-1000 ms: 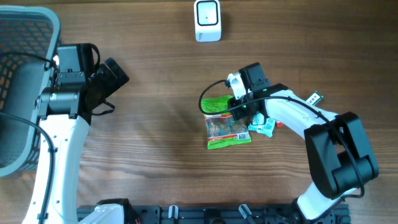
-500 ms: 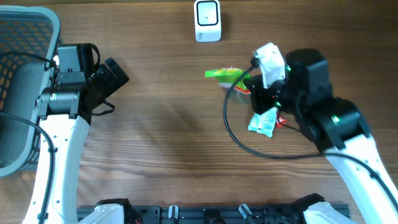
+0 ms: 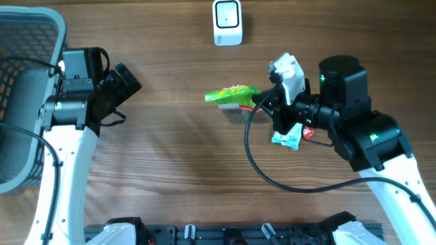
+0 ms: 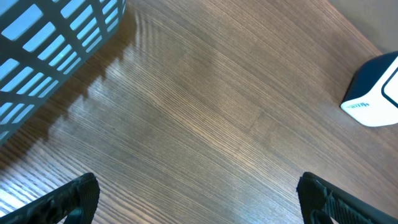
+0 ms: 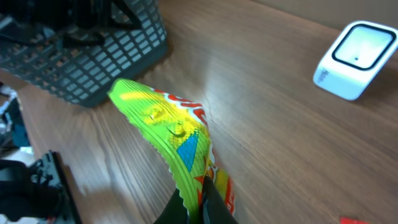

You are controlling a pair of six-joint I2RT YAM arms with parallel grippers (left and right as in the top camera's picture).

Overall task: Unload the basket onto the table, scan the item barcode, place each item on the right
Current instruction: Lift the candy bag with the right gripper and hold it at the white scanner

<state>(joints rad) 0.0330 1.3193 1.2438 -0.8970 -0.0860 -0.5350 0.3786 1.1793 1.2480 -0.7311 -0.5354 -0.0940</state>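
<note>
The item, a bright green snack packet (image 3: pixel 231 95) with red and yellow print, hangs above the table, seen nearly edge-on. My right gripper (image 3: pixel 263 104) is shut on its right end. In the right wrist view the packet (image 5: pixel 166 129) rises from between the pinched fingers of my right gripper (image 5: pixel 198 204); no barcode shows on it. The white barcode scanner (image 3: pixel 227 22) stands at the far edge, up and slightly left of the packet, also seen in the right wrist view as the scanner (image 5: pixel 356 51). My left gripper (image 3: pixel 127 84) stands open and holds nothing, its fingertips wide apart over bare wood in the left wrist view (image 4: pixel 199 198).
A grey mesh basket (image 3: pixel 27 102) stands at the far left, beside the left arm. A teal and white packet (image 3: pixel 287 138) and a small red thing (image 3: pixel 308 134) lie on the table under the right arm.
The right gripper has lifted the green packet off the table, swung it up toward the scanner, then carried it a little left. The left arm has not moved.
</note>
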